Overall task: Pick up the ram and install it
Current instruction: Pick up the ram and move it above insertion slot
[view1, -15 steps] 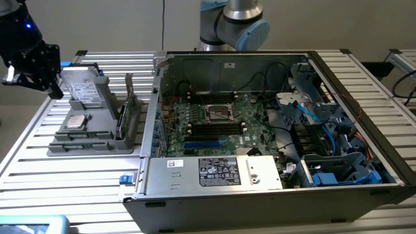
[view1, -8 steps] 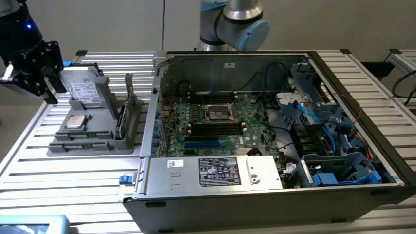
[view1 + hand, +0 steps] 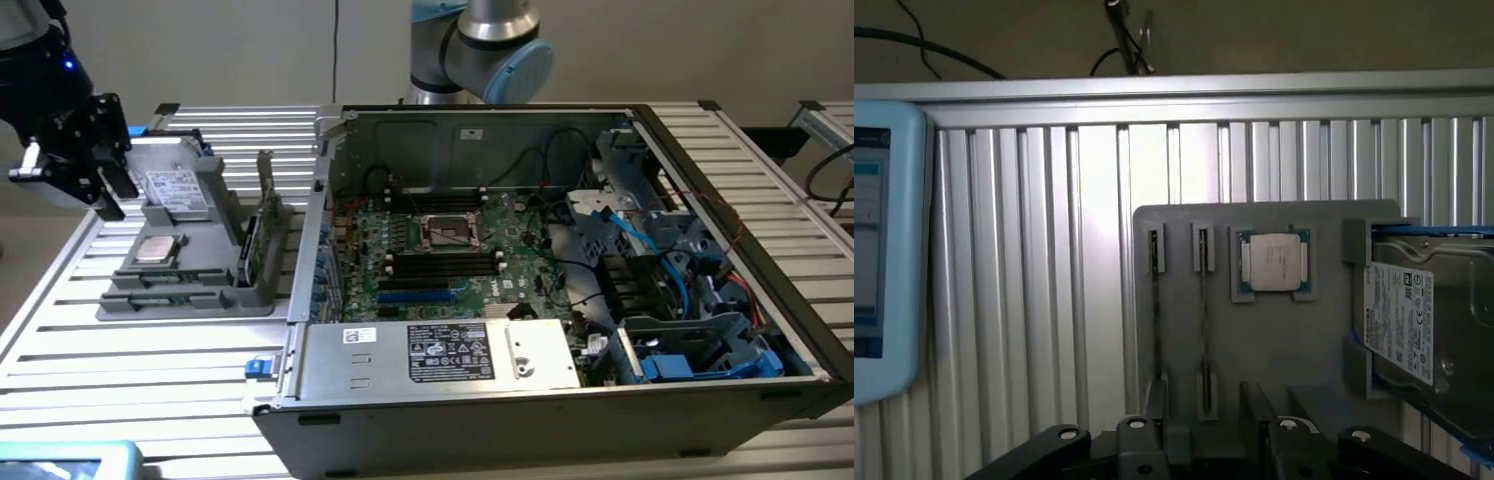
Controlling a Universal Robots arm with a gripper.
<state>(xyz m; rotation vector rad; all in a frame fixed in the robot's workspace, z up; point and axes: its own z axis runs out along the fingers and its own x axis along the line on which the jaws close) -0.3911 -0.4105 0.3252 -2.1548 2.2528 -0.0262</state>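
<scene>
Fingers (image 3: 1254, 420) of the gripper (image 3: 1204, 400) stand wide apart in the wrist view, with nothing between them, close to the edge of a gray holder (image 3: 1274, 345). On that holder the ram (image 3: 1204, 320) stands on edge in a narrow groove, clipped at both short ends, so just its thin upper edge faces the camera. Its line runs roughly midway between the two fingers. A parallel slot (image 3: 1154, 320) just beside it reads as a dark line, and I cannot tell whether a board sits in it. On the ram's other side lie a square silver processor (image 3: 1272, 262) and then a hard drive (image 3: 1414, 320). A blue-edged screen (image 3: 884, 250) rests on the slatted table (image 3: 1034, 300), well apart from the holder.

In the exterior view the gripper (image 3: 80, 185) hangs at ten o'clock in the frame, above the table. The holder (image 3: 200, 255) lies at nine o'clock from the open computer case (image 3: 534, 430). Inside the case, black memory slots (image 3: 441, 262) sit at six o'clock from the socket (image 3: 447, 232).

By my judgement the ram is light and stiff but fragile: a thin, smooth board that could slip or crack if twisted. The flat faces near mid-length, just under the upper edge, look the safest hold, squarely and away from the contact edge seated in the groove.
</scene>
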